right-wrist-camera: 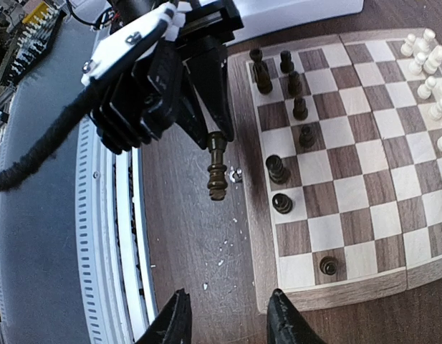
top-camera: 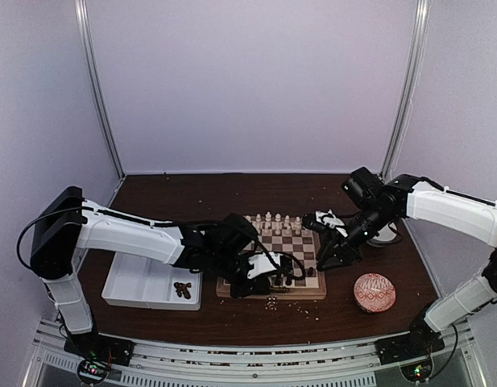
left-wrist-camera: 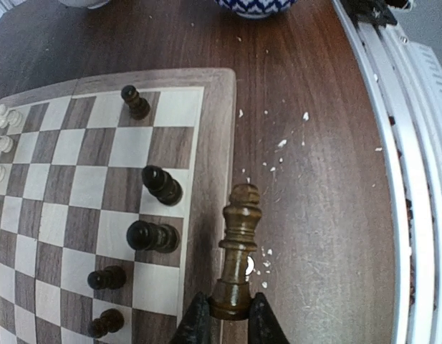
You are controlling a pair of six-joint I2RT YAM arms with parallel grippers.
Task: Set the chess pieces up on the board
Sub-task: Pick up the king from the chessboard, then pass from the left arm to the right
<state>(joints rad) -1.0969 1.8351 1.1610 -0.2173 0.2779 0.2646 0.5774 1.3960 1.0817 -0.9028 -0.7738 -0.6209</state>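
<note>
Left wrist view | I see left fingers (left-wrist-camera: pixel 198 327) clamped on dark piece (left-wrist-camera: pixel 238 247) beside board (left-wrist-camera: pixel 84 188) | right fingers (right-wrist-camera: pixel 172 324) apart, empty

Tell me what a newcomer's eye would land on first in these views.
The left gripper pinching a tall dark chess piece by one end, over the table just off the board's near edge. Next, the dark pieces dotted along that edge and the white pieces bunched at the far side.
</note>
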